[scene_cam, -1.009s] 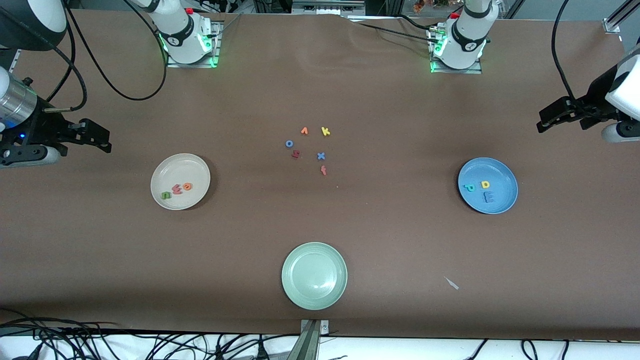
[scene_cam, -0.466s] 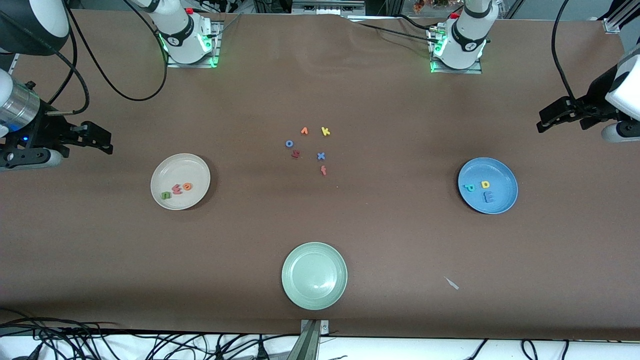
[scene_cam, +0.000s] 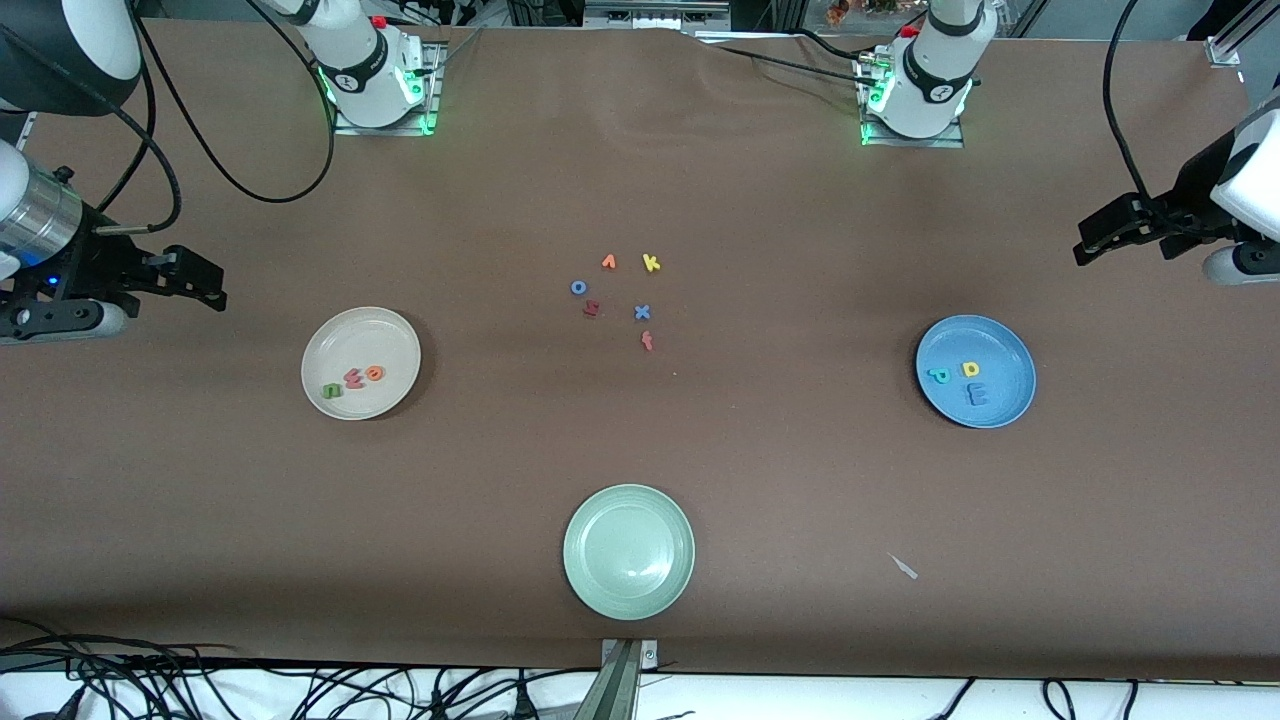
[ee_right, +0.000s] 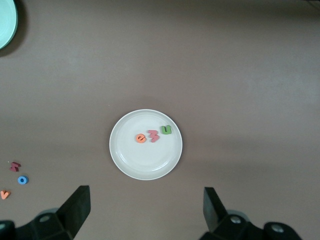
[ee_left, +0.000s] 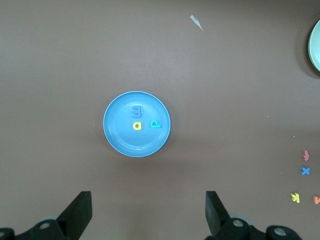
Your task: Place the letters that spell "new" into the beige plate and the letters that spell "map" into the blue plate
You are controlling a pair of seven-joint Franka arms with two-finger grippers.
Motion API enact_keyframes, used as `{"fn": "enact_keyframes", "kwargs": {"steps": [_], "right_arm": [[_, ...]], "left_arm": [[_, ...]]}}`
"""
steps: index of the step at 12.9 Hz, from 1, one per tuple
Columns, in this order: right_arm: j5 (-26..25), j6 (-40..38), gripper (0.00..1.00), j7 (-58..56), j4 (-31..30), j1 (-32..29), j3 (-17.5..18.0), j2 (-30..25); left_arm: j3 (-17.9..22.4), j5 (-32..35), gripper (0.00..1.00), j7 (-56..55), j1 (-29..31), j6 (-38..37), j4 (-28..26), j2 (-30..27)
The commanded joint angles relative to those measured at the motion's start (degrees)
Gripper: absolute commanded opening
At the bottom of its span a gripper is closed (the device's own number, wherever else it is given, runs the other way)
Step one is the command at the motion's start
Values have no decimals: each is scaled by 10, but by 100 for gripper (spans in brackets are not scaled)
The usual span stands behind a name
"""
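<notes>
- So both sorting jobs look done from here. The beige plate [scene_cam: 361, 340] holds the green n [scene_cam: 330, 390], the pinkish-red w [scene_cam: 354, 378] and the orange e [scene_cam: 374, 373], bunched in a short row toward the rim nearer the front camera.
- The right gripper [scene_cam: 208, 282] hangs up and off that plate, toward the right arm's end of the tabletop [scene_cam: 760, 470], jaws spread wide with nothing in them. In the right wrist view the plate sits square between and ahead of the two open jaws, well clear of them.
- The blue plate [scene_cam: 975, 340] has the teal p [scene_cam: 938, 376], the yellow a [scene_cam: 970, 369] and the blue m [scene_cam: 977, 396] in a loose cluster, none of them hanging over the rim.
- The left gripper [scene_cam: 1092, 240] is also up and off to the side of its plate, jaws wide and empty, plate centred ahead of them in the left wrist view.
- My read: each arm is parked clear so nothing gets knocked, basically waiting.
- Leftovers sit mid-tabletop, well apart from either set of jaws: an orange v [scene_cam: 608, 262], a yellow k [scene_cam: 651, 263], a blue o [scene_cam: 578, 287], a dark red s-like letter [scene_cam: 591, 308], a blue x [scene_cam: 642, 312] and a small red letter [scene_cam: 647, 341]. None belong to either word, so staying out makes sense.
- The pale green plate [scene_cam: 628, 500] has nothing in it, nearest the front camera.
</notes>
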Motion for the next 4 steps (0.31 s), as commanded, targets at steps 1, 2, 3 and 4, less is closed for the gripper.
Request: {"fn": "enact_keyframes", "kwargs": {"steps": [1, 2, 3, 4], "right_arm": [[-7, 6, 100, 6, 8, 0, 0, 8], [-7, 7, 100, 6, 8, -1, 0, 10], [-6, 7, 100, 6, 8, -2, 0, 10], [-5, 6, 100, 6, 8, -3, 0, 11]], "left_arm": [[0, 1, 100, 9, 1, 5, -5, -6], [0, 1, 100, 9, 1, 5, -5, -6], [0, 1, 100, 9, 1, 5, -5, -6], [0, 1, 100, 9, 1, 5, -5, -6]]}}
